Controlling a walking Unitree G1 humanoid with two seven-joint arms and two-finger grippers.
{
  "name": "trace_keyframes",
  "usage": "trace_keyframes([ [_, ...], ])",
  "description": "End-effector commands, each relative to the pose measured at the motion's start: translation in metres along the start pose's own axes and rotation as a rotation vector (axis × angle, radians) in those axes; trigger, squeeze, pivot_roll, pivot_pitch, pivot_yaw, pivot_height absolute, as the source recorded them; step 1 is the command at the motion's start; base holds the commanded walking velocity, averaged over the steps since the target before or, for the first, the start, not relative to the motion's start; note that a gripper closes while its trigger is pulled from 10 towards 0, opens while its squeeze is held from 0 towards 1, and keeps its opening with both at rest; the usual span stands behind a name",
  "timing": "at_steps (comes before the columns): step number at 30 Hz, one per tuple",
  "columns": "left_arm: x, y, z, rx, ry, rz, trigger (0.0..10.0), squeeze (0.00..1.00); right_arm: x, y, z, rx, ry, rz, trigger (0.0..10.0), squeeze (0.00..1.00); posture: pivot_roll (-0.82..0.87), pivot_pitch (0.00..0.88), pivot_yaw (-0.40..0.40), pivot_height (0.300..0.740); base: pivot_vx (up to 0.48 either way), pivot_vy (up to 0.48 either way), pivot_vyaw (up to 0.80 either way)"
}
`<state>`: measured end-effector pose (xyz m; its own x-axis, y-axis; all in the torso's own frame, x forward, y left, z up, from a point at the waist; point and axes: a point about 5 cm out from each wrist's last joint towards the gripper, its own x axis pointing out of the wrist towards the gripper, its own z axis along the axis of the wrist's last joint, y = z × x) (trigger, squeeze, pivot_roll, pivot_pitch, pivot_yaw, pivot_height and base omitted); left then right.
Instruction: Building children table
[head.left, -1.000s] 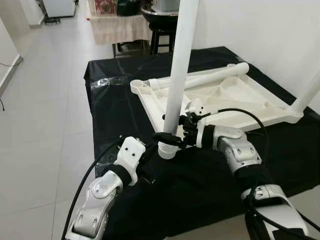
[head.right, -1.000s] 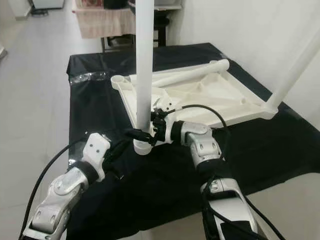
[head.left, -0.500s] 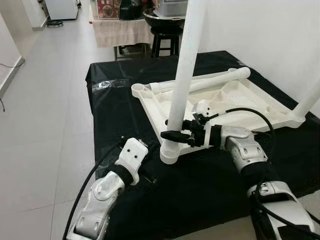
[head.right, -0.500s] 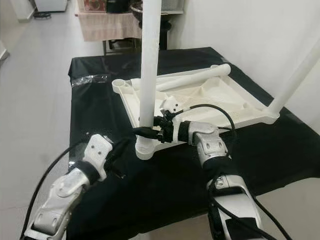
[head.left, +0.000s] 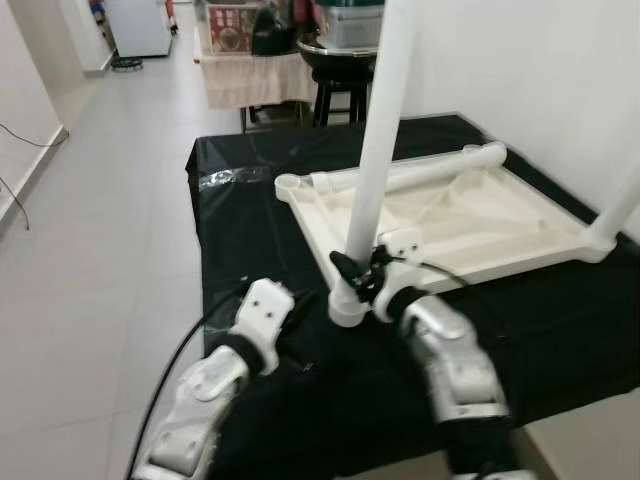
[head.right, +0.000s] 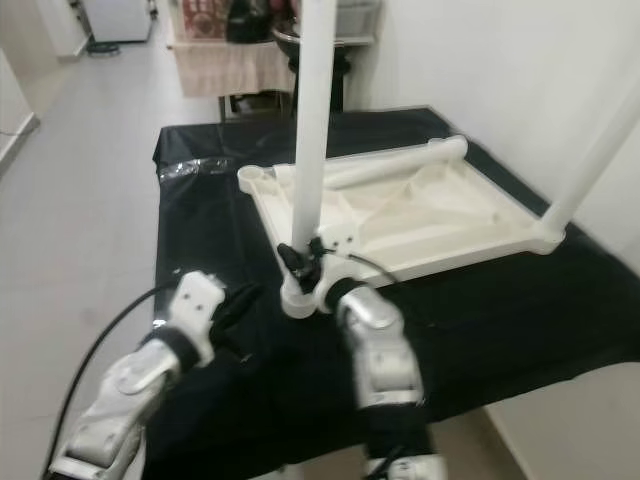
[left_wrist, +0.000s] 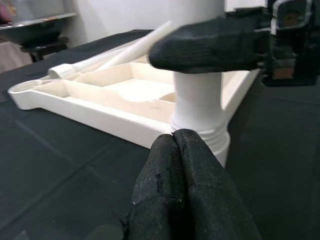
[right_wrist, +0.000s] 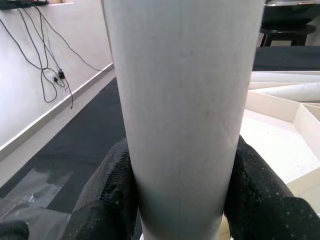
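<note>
Here the white leg (head.left: 378, 150) is held upright, its long axis pointing up, at the near corner of the upside-down tabletop (head.left: 470, 215) on the bench (head.left: 230, 260). The right gripper (head.left: 352, 277) is clamped around it; the left gripper (left_wrist: 187, 165), fingers pressed together, sits just beside its foot. Four legs are counted: two standing, two lying.

Pale grey floor tiles (head.left: 110, 230) are stretching away on the left toward a hallway, and a plain white wall (head.left: 530, 80) is standing on the right. A black cloth (head.left: 250, 250) is covering the low desk, which is sitting just beside that wall. Behind the desk a dark stool (head.left: 335, 85) and a small table with a beige cloth (head.left: 255, 75) are standing, and a black cable (head.left: 20, 165) is running along the far-left wall.
</note>
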<state>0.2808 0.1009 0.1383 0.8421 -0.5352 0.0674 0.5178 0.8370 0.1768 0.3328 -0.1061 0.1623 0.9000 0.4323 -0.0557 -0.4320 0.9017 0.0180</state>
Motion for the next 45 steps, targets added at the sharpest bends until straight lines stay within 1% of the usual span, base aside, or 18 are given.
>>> trace_keyframes([
  [1, 0.002, 0.000, 0.000, 0.002, -0.005, -0.013, 10.0, 0.00, -0.003, -0.003, -0.029, 0.041, 0.130, -0.010, 0.0, 0.00, -0.01, 0.079, -0.042, 0.740, 0.000, 0.000, 0.00],
  [3, 0.002, 0.000, -0.001, 0.000, -0.004, -0.015, 10.0, 0.00, 0.000, -0.007, -0.027, 0.029, 0.128, -0.013, 0.0, 0.00, -0.01, 0.071, -0.048, 0.740, 0.000, 0.000, 0.00],
  [4, 0.003, 0.000, -0.002, -0.001, -0.003, -0.016, 10.0, 0.00, 0.002, -0.010, -0.025, 0.017, 0.127, -0.016, 4.5, 0.00, -0.01, 0.065, -0.045, 0.740, 0.000, 0.000, 0.00],
  [5, 0.003, 0.000, -0.002, -0.001, -0.003, -0.016, 10.0, 0.00, 0.002, -0.010, -0.025, 0.017, 0.127, -0.016, 4.5, 0.00, -0.01, 0.065, -0.045, 0.740, 0.000, 0.000, 0.00],
  [6, 0.003, 0.000, -0.002, -0.002, -0.001, -0.015, 10.0, 0.00, 0.007, -0.007, -0.019, 0.006, 0.109, 0.099, 10.0, 1.00, -0.01, 0.061, -0.044, 0.740, 0.000, 0.000, 0.00],
  [7, 0.003, 0.000, -0.002, -0.002, -0.001, -0.015, 10.0, 0.00, 0.007, -0.007, -0.019, 0.006, 0.109, 0.099, 10.0, 1.00, -0.01, 0.061, -0.044, 0.740, 0.000, 0.000, 0.00],
  [9, 0.004, 0.000, -0.004, -0.005, 0.004, -0.017, 10.0, 0.00, 0.010, 0.000, -0.002, -0.031, 0.051, 0.360, 10.0, 1.00, 0.00, 0.051, -0.043, 0.740, 0.000, 0.000, 0.00],
  [10, 0.004, 0.000, -0.004, -0.005, 0.004, -0.017, 10.0, 0.00, 0.010, 0.000, -0.002, -0.031, 0.051, 0.360, 10.0, 1.00, 0.00, 0.051, -0.043, 0.740, 0.000, 0.000, 0.00],
  [15, 0.005, -0.001, -0.005, -0.007, 0.006, -0.027, 10.0, 0.00, 0.011, -0.004, 0.022, -0.119, 0.002, 0.545, 10.0, 1.00, 0.01, 0.046, -0.048, 0.740, 0.000, 0.000, 0.00],
  [16, 0.005, 0.000, -0.006, -0.007, 0.007, -0.030, 10.0, 0.00, 0.011, -0.008, 0.034, -0.130, 0.025, 0.754, 10.0, 0.04, 0.01, 0.044, -0.049, 0.740, 0.000, 0.000, 0.00],
  [17, 0.005, 0.000, -0.006, -0.007, 0.007, -0.030, 10.0, 0.00, 0.009, -0.008, 0.036, -0.141, 0.032, 0.841, 10.0, 0.00, 0.01, 0.044, -0.049, 0.740, 0.000, 0.000, 0.00],
  [19, 0.005, 0.000, -0.006, -0.007, 0.007, -0.030, 10.0, 0.00, 0.010, -0.009, 0.037, -0.148, 0.040, 0.880, 10.0, 0.00, 0.01, 0.045, -0.051, 0.740, 0.000, 0.000, 0.00],
  [23, 0.005, 0.000, -0.006, -0.006, 0.007, -0.029, 10.0, 0.00, 0.023, -0.016, 0.038, -0.115, 0.079, 0.853, 10.0, 0.00, 0.01, 0.045, -0.053, 0.740, 0.000, 0.000, 0.00],
  [24, 0.005, 0.000, -0.006, -0.006, 0.006, -0.030, 10.0, 0.00, 0.024, -0.018, 0.036, -0.112, 0.099, 0.857, 9.3, 0.00, 0.02, 0.047, -0.059, 0.740, 0.000, 0.000, 0.00],
  [27, 0.005, -0.001, -0.006, -0.006, 0.006, -0.030, 10.0, 0.00, 0.025, -0.019, 0.034, -0.114, 0.112, 0.863, 9.3, 0.00, 0.02, 0.047, -0.059, 0.740, 0.000, 0.000, 0.00],
  [28, 0.005, -0.001, -0.006, -0.006, 0.006, -0.031, 10.0, 0.00, 0.025, -0.021, 0.034, -0.111, 0.116, 0.868, 0.0, 0.00, 0.02, 0.050, -0.061, 0.740, 0.000, 0.000, 0.00],
  [39, 0.005, -0.002, -0.004, -0.011, -0.001, -0.036, 10.0, 0.00, 0.013, -0.044, 0.025, -0.100, 0.095, 0.816, 0.0, 0.00, 0.01, 0.071, -0.053, 0.740, 0.000, 0.000, 0.00],
  [45, 0.004, -0.002, -0.003, -0.009, -0.001, -0.037, 10.0, 0.00, 0.006, -0.046, 0.011, -0.098, 0.066, 0.647, 0.0, 0.00, 0.01, 0.082, -0.051, 0.740, 0.000, 0.000, 0.00],
])
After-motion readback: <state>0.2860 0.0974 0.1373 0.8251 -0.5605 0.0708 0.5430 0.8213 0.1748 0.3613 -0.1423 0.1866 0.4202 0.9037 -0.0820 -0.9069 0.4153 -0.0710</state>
